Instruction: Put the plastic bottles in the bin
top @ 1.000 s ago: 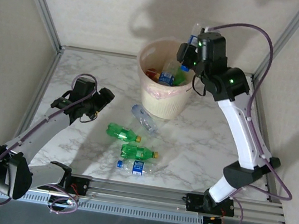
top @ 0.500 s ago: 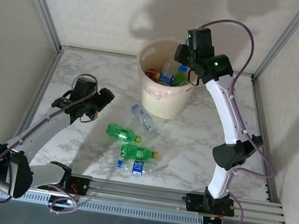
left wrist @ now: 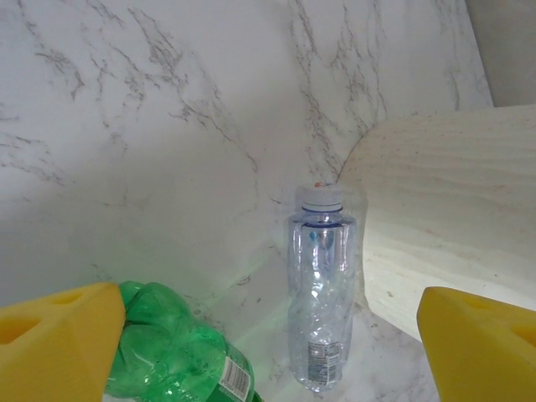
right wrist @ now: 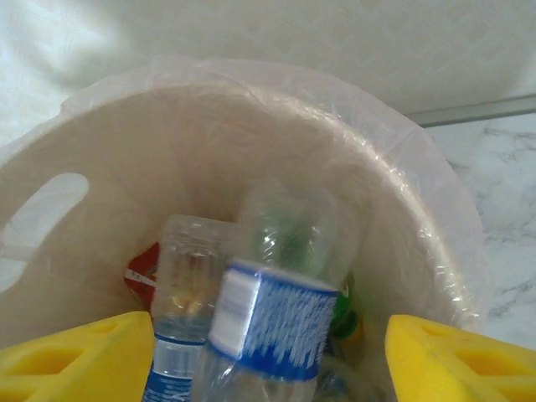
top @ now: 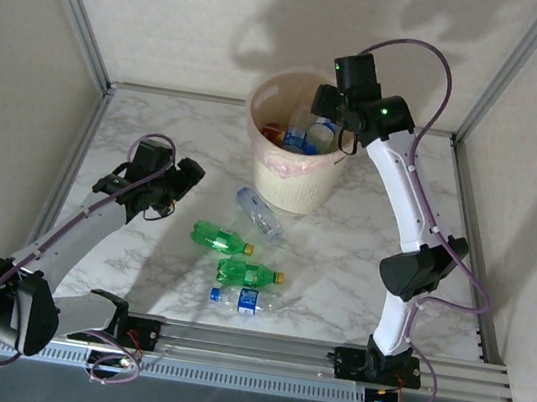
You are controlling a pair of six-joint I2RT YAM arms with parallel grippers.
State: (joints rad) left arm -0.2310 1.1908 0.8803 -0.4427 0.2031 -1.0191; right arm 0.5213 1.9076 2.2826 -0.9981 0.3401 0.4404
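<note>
The bin (top: 292, 179) stands on the bench (top: 363, 246) far back, toward 12 o'clock in the top view. A few plastic bottles (top: 298, 137) lie inside it. The right pincer (top: 327, 102) hangs over the bin's rim at about 2 o'clock. Its yellow pads (right wrist: 75, 360) are wide apart. A blue-label bottle (right wrist: 272, 327) sits between them and touches neither one. It looks blurry, and nothing grips it.

Four more bottles lie on the bench. A clear bottle (top: 259, 212) lies just beside the bin, at 7 o'clock from it. Toward 6 o'clock from there come a green bottle (top: 220, 238), then a second green bottle (top: 247, 274), then a small bottle with a blue band (top: 245, 301).

The left pincer (top: 184, 189) is at 9 o'clock from the clear bottle, near it but not touching. It is open and holds nothing. From the left wrist, the clear bottle's cap points to 12 o'clock, and the bin's wall is at 3 o'clock.
</note>
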